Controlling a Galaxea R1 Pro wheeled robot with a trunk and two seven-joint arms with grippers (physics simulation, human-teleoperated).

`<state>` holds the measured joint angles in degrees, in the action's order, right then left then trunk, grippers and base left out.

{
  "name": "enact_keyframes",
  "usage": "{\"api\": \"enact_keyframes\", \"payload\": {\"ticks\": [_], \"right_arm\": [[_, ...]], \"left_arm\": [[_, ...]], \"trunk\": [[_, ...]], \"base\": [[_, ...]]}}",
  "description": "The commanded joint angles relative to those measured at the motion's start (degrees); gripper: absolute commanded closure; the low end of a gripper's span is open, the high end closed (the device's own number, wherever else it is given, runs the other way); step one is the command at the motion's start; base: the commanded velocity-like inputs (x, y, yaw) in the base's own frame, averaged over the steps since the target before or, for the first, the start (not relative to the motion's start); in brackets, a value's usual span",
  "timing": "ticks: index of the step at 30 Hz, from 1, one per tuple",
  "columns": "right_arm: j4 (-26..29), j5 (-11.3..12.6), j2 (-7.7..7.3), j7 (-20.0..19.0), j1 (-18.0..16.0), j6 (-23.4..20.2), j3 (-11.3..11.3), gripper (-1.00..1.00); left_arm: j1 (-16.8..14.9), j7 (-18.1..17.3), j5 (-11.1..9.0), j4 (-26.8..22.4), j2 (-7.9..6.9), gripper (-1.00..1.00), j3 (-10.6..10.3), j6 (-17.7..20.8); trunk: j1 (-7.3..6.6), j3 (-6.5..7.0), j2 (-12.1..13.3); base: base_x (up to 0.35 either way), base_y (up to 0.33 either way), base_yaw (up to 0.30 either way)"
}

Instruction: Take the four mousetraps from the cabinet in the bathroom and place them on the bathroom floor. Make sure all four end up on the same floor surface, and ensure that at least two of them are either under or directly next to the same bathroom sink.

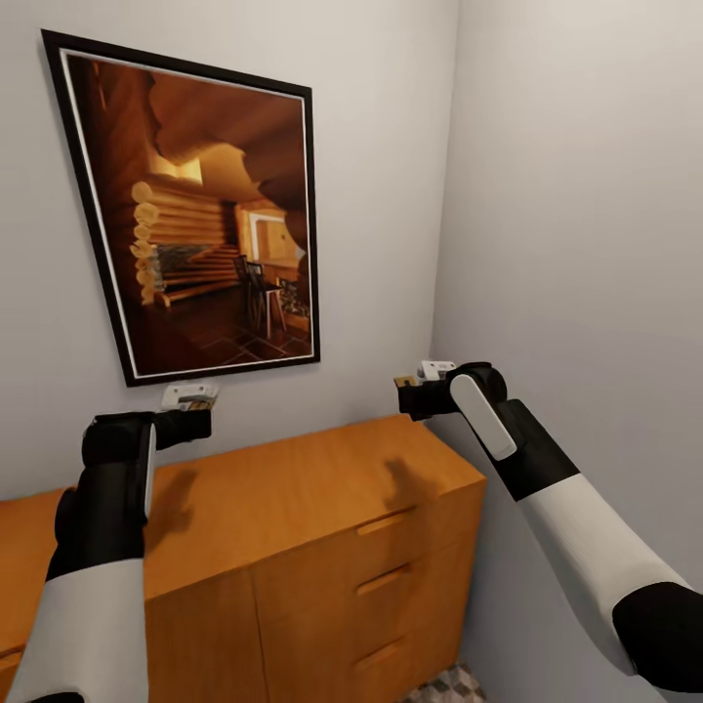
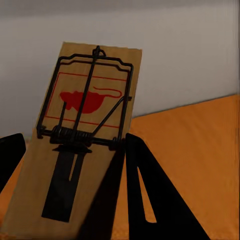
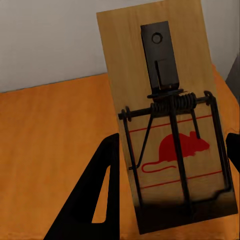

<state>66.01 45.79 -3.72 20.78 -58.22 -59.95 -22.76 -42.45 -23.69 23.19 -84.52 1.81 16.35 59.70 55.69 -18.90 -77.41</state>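
Each arm holds one mousetrap up over the cabinet — left fingers pinch one mousetrap at the frame's left, right fingers pinch another at right. Next comes turning and lowering both to the tiled floor, I think.

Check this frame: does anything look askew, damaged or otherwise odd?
Nothing looks damaged or spilled. Each gripper, left and right, holds a mousetrap above the cabinet: the left mousetrap and the right mousetrap both look intact. The framed picture looks slanted, probably from the camera's angle.
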Motion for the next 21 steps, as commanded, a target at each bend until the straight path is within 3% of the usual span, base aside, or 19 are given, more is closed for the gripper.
{"api": "enact_keyframes", "payload": {"ticks": [1,11,21], "right_arm": [[0.1,0.7,-0.06,0.4,-0.1,-0.1,-0.2,1.0],[1.9,0.7,-0.06,0.3,-0.1,-0.1,-0.1,1.0],[4.8,0.3,-0.37,0.6,3.0,-0.1,0.0,1.0]], "left_arm": [[0.2,-0.6,0.6,-0.1,0.09,1.0,0.2,0.2],[2.0,-0.6,0.6,-0.4,0.45,1.0,0.3,0.2],[5.4,-0.7,0.0,-1.1,3.1,1.0,0.3,0.1]], "trunk": [[-0.03,-0.07,-0.1],[-0.03,-0.07,-0.1],[-0.03,-0.07,-0.1]], "base": [[-0.343,-0.068,0.0],[-0.344,-0.082,0.0],[-0.345,-0.06,0.0]]}}
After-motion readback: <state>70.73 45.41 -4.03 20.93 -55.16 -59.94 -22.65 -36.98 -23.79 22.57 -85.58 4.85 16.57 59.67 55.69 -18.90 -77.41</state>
